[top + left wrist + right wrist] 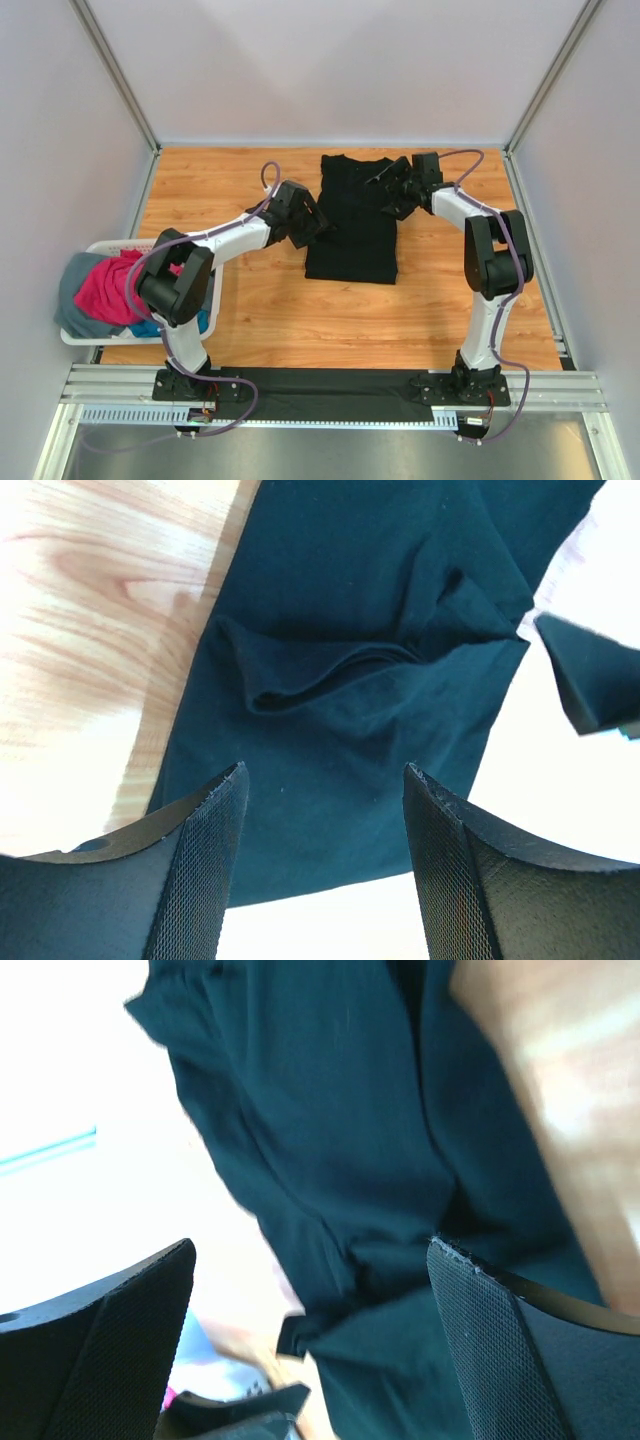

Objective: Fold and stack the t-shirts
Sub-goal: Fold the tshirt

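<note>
Desk (250,320) carries one black shirt (352,240), flat at the far middle and narrowed to a long strip, sleeves apparently tucked in. The left wrist view shows a rumpled ridge of cloth across it, so the fold looks untidy. Judged: this first shirt is roughly half folded, the end-to-end fold into a compact packet is not yet done, and no stack is started anywhere on the desk. Basket (78,338) at the desk's near left edge holds the pink shirt (105,290), grey shirt (70,285) and blue shirt (143,328), all bunched together and unfolded, so most of the task is left: three shirts to pull out, fold and pile. Left fingers (195,880) hang over the black shirt's left edge, partly open, nothing held, cloth lying below the gap. Right fingers (500,1350) are at the shirt's upper right edge, spread wide, nothing gripped; whether they touch the cloth cannot be told.
</note>
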`<state>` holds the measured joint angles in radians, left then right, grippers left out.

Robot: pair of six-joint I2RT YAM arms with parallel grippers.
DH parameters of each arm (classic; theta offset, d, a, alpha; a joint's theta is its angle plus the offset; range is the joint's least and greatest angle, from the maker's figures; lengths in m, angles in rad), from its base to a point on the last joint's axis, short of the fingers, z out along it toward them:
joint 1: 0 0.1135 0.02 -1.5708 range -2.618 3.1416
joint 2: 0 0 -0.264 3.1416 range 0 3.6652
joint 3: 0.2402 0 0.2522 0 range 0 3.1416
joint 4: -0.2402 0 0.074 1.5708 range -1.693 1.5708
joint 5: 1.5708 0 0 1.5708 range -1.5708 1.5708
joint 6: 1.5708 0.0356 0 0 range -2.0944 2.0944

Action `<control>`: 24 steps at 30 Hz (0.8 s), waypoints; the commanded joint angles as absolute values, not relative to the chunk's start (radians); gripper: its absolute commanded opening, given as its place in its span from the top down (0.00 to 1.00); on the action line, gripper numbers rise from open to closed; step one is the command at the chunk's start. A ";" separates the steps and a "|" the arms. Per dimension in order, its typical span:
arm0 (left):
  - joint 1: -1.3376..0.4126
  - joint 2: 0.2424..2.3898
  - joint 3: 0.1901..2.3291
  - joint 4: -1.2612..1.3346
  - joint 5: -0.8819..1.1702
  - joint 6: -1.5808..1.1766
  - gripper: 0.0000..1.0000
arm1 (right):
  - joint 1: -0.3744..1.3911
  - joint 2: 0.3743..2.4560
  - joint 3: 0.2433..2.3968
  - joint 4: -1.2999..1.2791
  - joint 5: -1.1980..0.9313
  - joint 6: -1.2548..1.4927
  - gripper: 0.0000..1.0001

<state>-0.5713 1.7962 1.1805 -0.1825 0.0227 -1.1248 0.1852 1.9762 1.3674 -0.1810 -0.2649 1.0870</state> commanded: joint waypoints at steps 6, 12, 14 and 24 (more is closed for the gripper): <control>-0.563 1.878 1.292 -0.156 0.002 -1.129 0.30 | 0.156 2.030 1.437 -0.127 -0.302 1.074 0.00; -0.525 1.983 1.380 -0.133 -0.049 -1.134 0.30 | 0.155 1.931 1.431 -0.189 -0.293 1.006 0.00; -0.512 2.020 1.408 -0.130 -0.057 -1.138 0.30 | 0.153 1.888 1.417 -0.213 -0.276 0.979 0.00; -0.494 2.167 1.667 -0.216 -0.126 -1.081 0.30 | 0.152 1.720 1.304 -0.316 -0.150 0.819 0.00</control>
<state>-0.4938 2.1551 1.6138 -0.1856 -0.0853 -1.1053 0.1555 1.7660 1.3457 -0.2584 -0.2276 0.9058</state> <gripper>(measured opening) 0.700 0.998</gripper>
